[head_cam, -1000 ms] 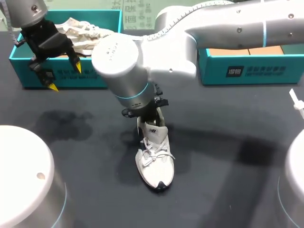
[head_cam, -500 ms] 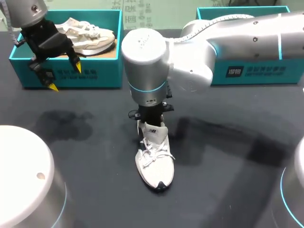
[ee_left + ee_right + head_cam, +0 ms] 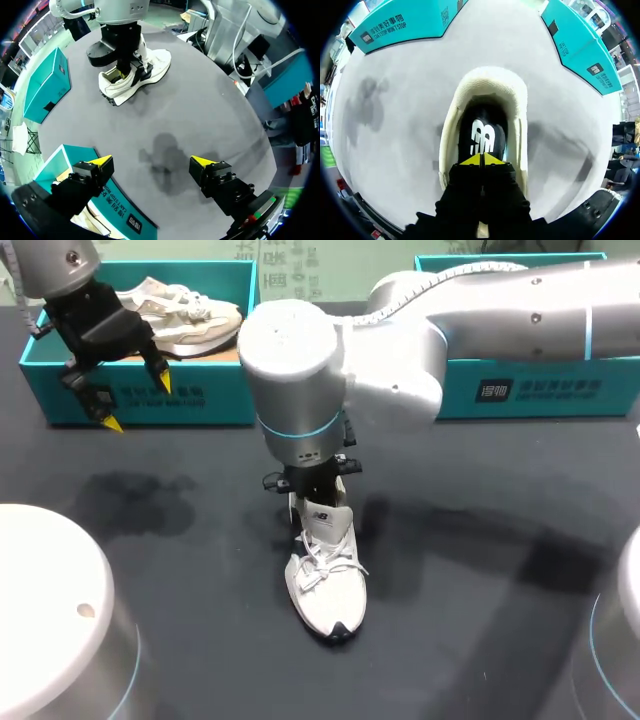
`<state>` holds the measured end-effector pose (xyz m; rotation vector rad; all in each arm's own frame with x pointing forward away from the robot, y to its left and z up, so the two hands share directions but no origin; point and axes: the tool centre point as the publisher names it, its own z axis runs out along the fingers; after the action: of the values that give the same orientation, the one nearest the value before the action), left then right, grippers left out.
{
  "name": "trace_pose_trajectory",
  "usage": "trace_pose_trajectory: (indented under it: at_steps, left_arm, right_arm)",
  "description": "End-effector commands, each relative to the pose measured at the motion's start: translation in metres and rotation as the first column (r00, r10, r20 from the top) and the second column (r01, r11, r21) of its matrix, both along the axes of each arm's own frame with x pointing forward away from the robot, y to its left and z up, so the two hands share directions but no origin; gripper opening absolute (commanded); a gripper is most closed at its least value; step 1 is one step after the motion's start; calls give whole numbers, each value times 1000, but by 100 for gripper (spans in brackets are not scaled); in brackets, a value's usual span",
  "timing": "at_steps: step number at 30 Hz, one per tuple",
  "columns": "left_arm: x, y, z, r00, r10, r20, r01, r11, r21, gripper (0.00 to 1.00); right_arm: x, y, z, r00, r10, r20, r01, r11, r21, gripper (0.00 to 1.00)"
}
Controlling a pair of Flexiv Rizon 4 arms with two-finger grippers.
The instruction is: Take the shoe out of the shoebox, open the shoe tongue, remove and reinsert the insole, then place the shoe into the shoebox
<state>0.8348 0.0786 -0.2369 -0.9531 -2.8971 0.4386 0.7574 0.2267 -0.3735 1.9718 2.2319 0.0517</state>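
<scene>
My right fingers (image 3: 472,160), closed together, sit inside the shoe (image 3: 485,80), likely to work its insole (image 3: 483,134); left fingers (image 3: 100,162) hang apart.

Bright, even light falls from overhead onto the dark table (image 3: 480,640). The right arm (image 3: 400,350) throws a broad, soft shadow across it beside the shoe (image 3: 325,580), on the side away from the left gripper (image 3: 137,403). A fainter, blotchy shadow lies under the left gripper, just ahead of its parted tips. The arm's silver joint has a mild sheen, no hard glare. Below the right gripper (image 3: 482,159), tips pressed together, the shoe's mouth is dark, the table around it washed pale.
</scene>
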Motion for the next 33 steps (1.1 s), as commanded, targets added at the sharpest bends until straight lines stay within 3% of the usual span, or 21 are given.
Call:
trace_pose_trajectory:
  at_steps: [1, 8, 10, 11, 15, 17, 18, 19, 27, 33]
  left_arm:
    - [0, 0, 0, 1000, 0, 1, 0, 1000, 3, 100]
    - [0, 0, 0, 1000, 0, 1, 0, 1000, 3, 100]
    - [0, 0, 0, 1000, 0, 1, 0, 1000, 3, 100]
    - [0, 0, 0, 1000, 0, 1, 0, 1000, 3, 100]
    - [0, 0, 0, 1000, 0, 1, 0, 1000, 3, 100]
    - [0, 0, 0, 1000, 0, 1, 0, 1000, 3, 100]
    - [0, 0, 0, 1000, 0, 1, 0, 1000, 3, 100]
    - [0, 0, 0, 1000, 0, 1, 0, 1000, 3, 100]
    - [0, 0, 0, 1000, 0, 1, 0, 1000, 3, 100]
    - [0, 0, 0, 1000, 0, 1, 0, 1000, 3, 100]
  right_arm:
    - [11, -9, 10, 995, -12, -95, 12, 1000, -6, 0]
    - [3, -14, 3, 980, -10, -197, 16, 999, 28, 0]
    - [-1, -12, 3, 977, -6, -214, 13, 999, 34, 18]
    - [-3, -11, 3, 976, -14, -218, 20, 999, 27, 33]
    - [-12, -8, 2, 969, -37, -244, 41, 999, 11, 49]
    - [-15, -6, 5, 969, -39, -244, 42, 999, 9, 75]
    - [-16, -4, 8, 968, -42, -247, 42, 999, -8, 97]
    - [-17, -2, 11, 969, -45, -244, 41, 999, -21, 100]
    - [-24, 13, 26, 969, -50, -243, 31, 996, -84, 100]
    - [-28, 8, 22, 969, -63, -238, 48, 997, -68, 100]
